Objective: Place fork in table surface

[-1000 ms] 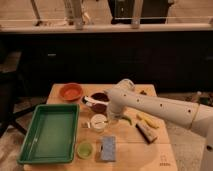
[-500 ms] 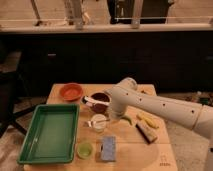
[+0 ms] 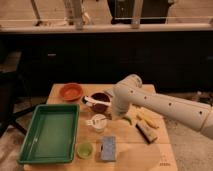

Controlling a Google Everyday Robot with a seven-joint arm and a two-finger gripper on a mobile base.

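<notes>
My gripper (image 3: 116,114) hangs at the end of the white arm over the middle of the light wooden table surface (image 3: 135,152), just right of a white cup (image 3: 98,121). It is shut, and its tip is largely hidden by the wrist. I can make out the fork. Its thin pale tines show at the cup's left side. A white-handled utensil (image 3: 92,101) lies across a dark red bowl (image 3: 101,103) right behind the cup.
A green tray (image 3: 50,132) fills the table's left side, with an orange bowl (image 3: 71,91) behind it. A small green cup (image 3: 84,149) and a blue sponge (image 3: 108,147) sit near the front. A yellow item (image 3: 147,119) and a brown one (image 3: 146,131) lie to the right.
The arm has barely shifted; the gripper stays beside the white cup. Nothing on the table has moved.
</notes>
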